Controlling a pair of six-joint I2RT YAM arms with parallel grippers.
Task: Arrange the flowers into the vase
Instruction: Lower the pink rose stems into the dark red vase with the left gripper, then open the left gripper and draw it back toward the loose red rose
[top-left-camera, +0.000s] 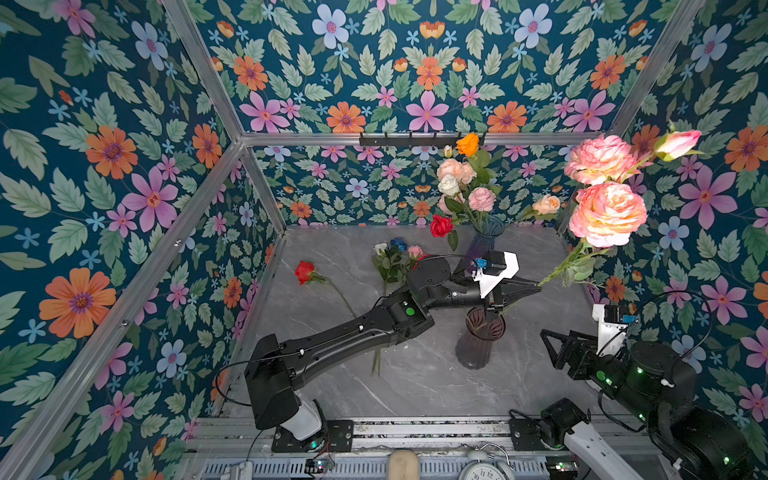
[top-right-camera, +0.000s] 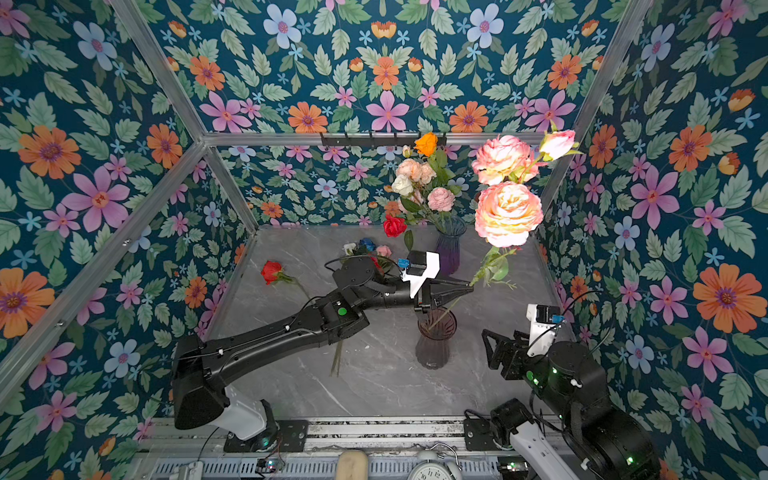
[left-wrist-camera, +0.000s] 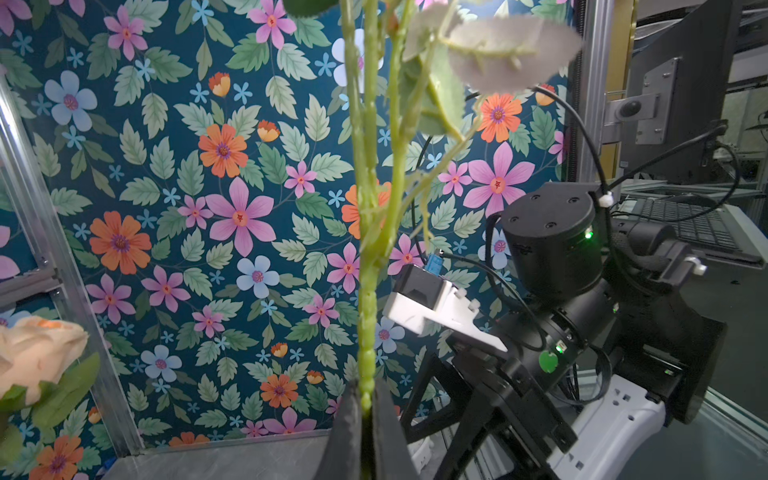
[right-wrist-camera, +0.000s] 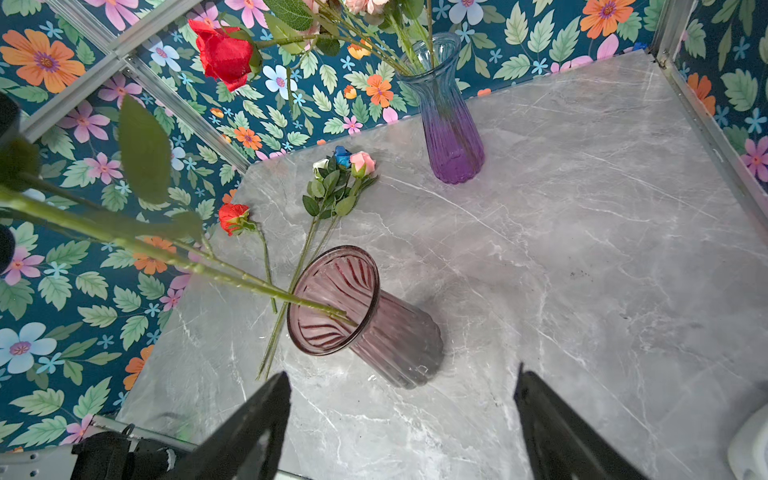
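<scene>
At the left of a top view, a single red rose (top-left-camera: 305, 272) lay flat on the grey table (top-left-camera: 415, 386). Just right of it lay a small bunch (top-left-camera: 397, 249) of white, blue and pink buds, its stems running under the left arm. Neither had reached a vase.

Near the centre, the left gripper (top-left-camera: 536, 286) was clenched on the green stem of a pink spray (top-left-camera: 606, 214). The left wrist view showed the stem pinched between the two black fingers (left-wrist-camera: 347, 424). Below the grip, the stem slanted down into the mauve vase (top-left-camera: 473, 353); in the right wrist view its cut end sat only just inside the mouth, leaning across the rim. Behind, at the upper centre, a blue-purple vase (top-left-camera: 484, 237) already held several blooms.

The spray's heavy heads hung far out at the upper right, well beyond the mauve vase. If it were let go now, that weight would probably lever the shallow stem end out over the rim, or drag the light vase over. Pushing down at this slant could also shove the vase sideways.

At the lower right, the right gripper (top-left-camera: 550, 349) stood spread wide and empty, near the mauve vase but not steadying it.
</scene>
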